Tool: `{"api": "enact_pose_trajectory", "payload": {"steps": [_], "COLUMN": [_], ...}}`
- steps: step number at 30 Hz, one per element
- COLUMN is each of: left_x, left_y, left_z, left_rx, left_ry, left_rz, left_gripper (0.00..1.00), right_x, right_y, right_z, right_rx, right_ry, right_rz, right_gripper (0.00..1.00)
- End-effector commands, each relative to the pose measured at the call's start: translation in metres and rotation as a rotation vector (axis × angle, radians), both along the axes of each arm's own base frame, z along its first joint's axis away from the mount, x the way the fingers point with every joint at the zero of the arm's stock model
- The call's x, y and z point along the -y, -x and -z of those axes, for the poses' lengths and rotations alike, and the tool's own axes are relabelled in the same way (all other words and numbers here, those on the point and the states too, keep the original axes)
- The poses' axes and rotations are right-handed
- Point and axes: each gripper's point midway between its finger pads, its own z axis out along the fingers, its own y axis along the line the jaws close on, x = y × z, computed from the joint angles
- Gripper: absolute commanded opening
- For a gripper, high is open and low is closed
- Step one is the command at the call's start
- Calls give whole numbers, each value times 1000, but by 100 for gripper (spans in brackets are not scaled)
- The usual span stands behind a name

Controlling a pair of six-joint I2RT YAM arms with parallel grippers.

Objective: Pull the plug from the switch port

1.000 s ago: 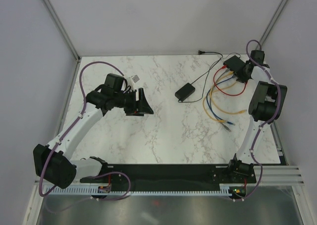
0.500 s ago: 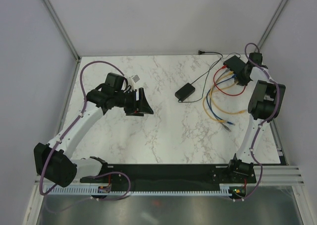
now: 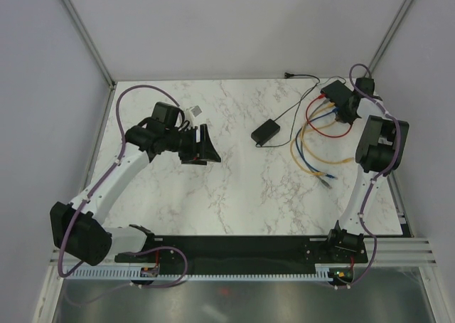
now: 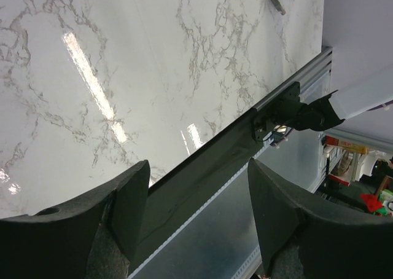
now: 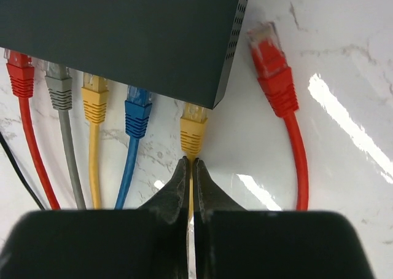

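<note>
Right gripper is pinched tight on the yellow lead just behind the end yellow plug. The fingers are almost touching, with only the lead between them. That plug's tip sits at the switch socket edge, right under the switch's corner; cannot tell if it is seated or partly out.

4 more plugs sit along the same switch edge. Going away from that corner: blue plug, second yellow plug, grey plug, red plug. 1 loose red plug lies on the marble table just beside the switch's short side, in no socket.

In the top view the switch sits at the table's far right corner. The power brick is well apart from the switch, toward the table's middle.

Left gripper is far from the switch, across the table. Its fingers are spread apart with nothing between them.
</note>
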Motion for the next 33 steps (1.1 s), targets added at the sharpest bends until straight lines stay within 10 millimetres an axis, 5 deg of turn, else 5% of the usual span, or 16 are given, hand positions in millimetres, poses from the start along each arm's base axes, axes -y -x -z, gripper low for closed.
{"api": "enact_pose_trajectory", "payload": {"steps": [1,14,19,29,30,31,33], "left_x": [5,23,30,68,74,79,85], "left_y": [-10,-24,-25,-28,-26,-26,-24], "left_z": [-12,-11,-11,-13,-13,-11,-12], "left_rx": [55,34,26,4,-2,-19,-29], "left_ry": [8,25,41,123,130,131,138], "left_rz": [38,74,72,106,115,121,134], "left_gripper": [72,72,72,72,72,72,72], "right_x": [-26,-153,-196,-222,-222,-221,-216], "right_y": [24,98,105,131,136,137,139], "right_z": [-8,0,-17,-37,-37,-38,-43], "right_rx": [-32,-8,64,47,37,43,57], "right_ry": [-62,-409,-469,-410,-400,-372,-322], "right_rz": [29,221,188,-91,-114,-157,-197], "right_gripper": [0,0,0,0,3,18,32]}}
